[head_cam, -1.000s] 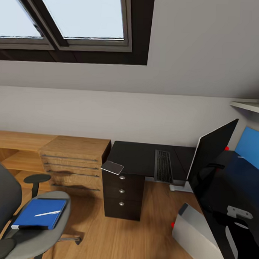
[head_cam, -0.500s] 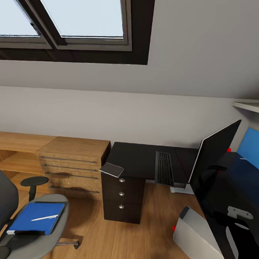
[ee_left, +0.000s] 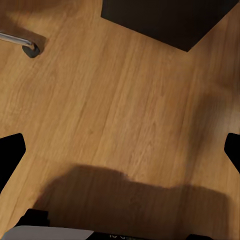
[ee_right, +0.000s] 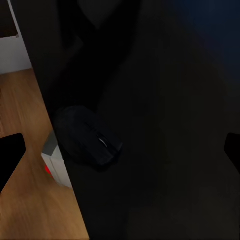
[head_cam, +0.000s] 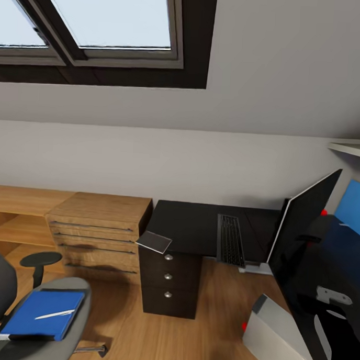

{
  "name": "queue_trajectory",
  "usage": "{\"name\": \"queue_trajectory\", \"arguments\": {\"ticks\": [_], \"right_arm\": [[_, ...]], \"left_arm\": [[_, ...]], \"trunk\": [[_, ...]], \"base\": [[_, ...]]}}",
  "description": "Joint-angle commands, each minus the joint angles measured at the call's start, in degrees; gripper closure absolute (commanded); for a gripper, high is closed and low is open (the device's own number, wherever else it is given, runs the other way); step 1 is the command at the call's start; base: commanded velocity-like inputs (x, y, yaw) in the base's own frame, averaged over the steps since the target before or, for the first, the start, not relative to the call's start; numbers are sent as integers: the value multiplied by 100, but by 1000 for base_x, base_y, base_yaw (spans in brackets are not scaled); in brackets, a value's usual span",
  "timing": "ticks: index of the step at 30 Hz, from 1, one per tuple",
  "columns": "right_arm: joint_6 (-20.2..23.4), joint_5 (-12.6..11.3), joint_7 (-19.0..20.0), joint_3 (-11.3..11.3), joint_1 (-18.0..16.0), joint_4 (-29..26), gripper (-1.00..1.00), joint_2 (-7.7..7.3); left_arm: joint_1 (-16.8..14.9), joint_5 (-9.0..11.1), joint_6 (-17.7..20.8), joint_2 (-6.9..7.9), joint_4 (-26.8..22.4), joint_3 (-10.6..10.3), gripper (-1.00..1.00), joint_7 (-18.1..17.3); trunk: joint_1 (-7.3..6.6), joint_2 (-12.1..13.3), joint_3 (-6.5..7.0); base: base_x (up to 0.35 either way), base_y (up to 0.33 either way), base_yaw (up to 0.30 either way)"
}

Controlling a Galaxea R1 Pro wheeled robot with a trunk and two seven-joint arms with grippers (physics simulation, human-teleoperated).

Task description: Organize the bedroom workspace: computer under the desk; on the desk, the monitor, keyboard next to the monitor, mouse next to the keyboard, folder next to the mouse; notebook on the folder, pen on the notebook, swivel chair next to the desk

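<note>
The black desk carries the slim keyboard and, to its right, the wide black monitor. A thin grey notebook lies on the desk's near left corner, overhanging it. At lower left, the blue folder rests on the grey swivel chair with the white pen on top. The grey computer stands on the floor beside the desk. My right gripper is open above the desk top, near the dark mouse. My left gripper is open over the wooden floor.
A light wooden drawer cabinet stands left of the desk's dark three-drawer unit. A roof window sits in the sloped ceiling and a shelf is at upper right. A chair caster shows in the left wrist view.
The whole head view has shifted: the chair with folder slides toward the lower left and the desk a little right, so the camera moved. Nothing on the desk or chair has shifted.
</note>
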Motion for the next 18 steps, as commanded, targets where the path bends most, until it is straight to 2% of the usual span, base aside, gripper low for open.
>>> {"name": "queue_trajectory", "arguments": {"ticks": [1, 6, 18], "right_arm": [[37, 42, -3, -1, -4, -8, -100, 1], [33, 39, 8, 10, -2, -11, -100, 9], [34, 42, 14, 20, 0, -60, -100, 27]], "left_arm": [[1, 39, -13, 3, -7, -19, -100, 30], [1, 38, -11, 1, -7, -19, -100, 30], [1, 55, -13, 9, -57, 4, -100, 21]], "trunk": [[4, -5, -7], [4, -5, -7], [4, -5, -7]], "base": [[301, 0, 0], [147, 0, 0], [21, 0, 0]]}}
